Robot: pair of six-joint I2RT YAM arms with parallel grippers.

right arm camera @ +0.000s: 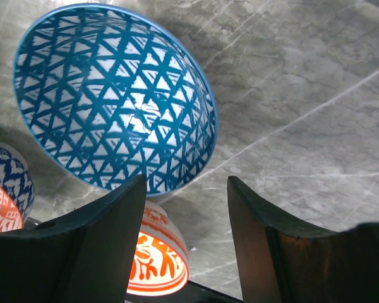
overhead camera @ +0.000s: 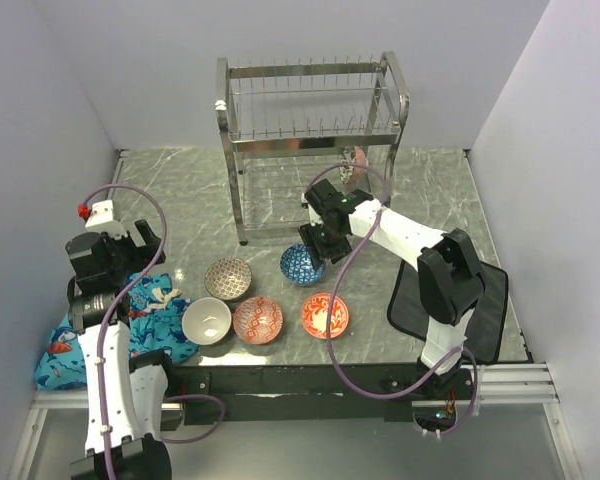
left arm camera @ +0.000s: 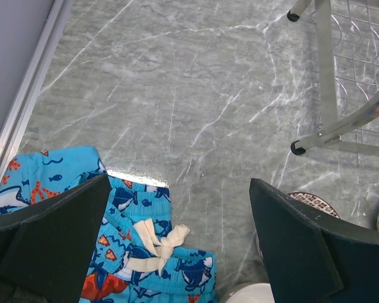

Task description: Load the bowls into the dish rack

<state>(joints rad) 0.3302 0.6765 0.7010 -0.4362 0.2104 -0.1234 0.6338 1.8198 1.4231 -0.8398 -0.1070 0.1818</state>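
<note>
The dish rack (overhead camera: 310,130) stands at the back middle of the table. Several bowls sit in front of it: blue (overhead camera: 302,264), brown-grey (overhead camera: 227,278), cream-white (overhead camera: 206,320), pinkish-red (overhead camera: 257,319) and red-orange (overhead camera: 324,315). My right gripper (overhead camera: 315,245) hovers at the blue bowl's right rim. In the right wrist view, the blue bowl (right arm camera: 114,95) lies just ahead of my right gripper (right arm camera: 186,208), which is open and holds nothing. The red-orange bowl (right arm camera: 155,265) shows below the left finger. My left gripper (left arm camera: 180,189) is wide open above a cloth, holding nothing.
A blue fish-print cloth (overhead camera: 130,320) lies at the front left, under my left gripper (overhead camera: 148,238). A black mat (overhead camera: 485,300) lies at the right by the right arm's base. A rack foot (left arm camera: 297,148) stands ahead of the left gripper. Walls close in on three sides.
</note>
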